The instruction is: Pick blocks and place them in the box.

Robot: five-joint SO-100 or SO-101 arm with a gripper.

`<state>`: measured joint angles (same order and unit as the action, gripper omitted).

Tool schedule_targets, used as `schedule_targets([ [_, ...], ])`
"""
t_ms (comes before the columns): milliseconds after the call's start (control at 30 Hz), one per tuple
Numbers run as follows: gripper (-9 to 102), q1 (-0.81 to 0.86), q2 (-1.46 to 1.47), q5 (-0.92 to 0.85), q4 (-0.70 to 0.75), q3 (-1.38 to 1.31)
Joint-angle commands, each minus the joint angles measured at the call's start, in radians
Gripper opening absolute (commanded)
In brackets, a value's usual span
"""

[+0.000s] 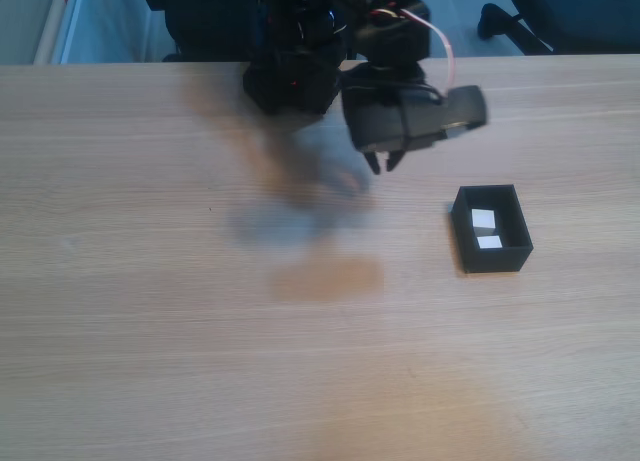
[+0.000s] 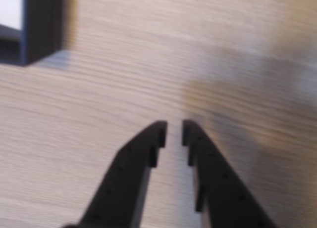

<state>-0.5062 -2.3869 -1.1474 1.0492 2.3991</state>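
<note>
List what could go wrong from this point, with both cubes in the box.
1. The tool hangs just up and left of the box in the fixed view; a low sweep toward it could knock the light, thin-walled box and shift it.
2. The two white cubes lie loose inside, so a bump might tip them out.
3. The wrist view is blurred, so the arm seems to be moving fast; the nearly closed, empty tool could scrape the table.

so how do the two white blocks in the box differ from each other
In the fixed view, one white block lies toward the far end of the black box, the other white block nearer its front wall. The far one shows more face, the near one looks flatter. Both are plain, white and inside the box.
</note>
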Motion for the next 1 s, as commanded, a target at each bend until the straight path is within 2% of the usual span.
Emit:
schedule_targets([
  [0, 0, 0.035, -0.186, -0.055, -0.02, 0.172],
  [167, 0, 0.112, -0.449, -0.173, -0.046, 0.446],
  [433, 0, 0.247, -0.788, -0.31, 0.054, 0.719],
  [567, 0, 0.308, -0.928, -0.339, 0.097, 0.805],
  [867, 0, 0.344, -1.025, -0.37, 0.379, 0.811],
  [967, 0, 0.374, -1.025, -0.354, 0.379, 0.811],
])
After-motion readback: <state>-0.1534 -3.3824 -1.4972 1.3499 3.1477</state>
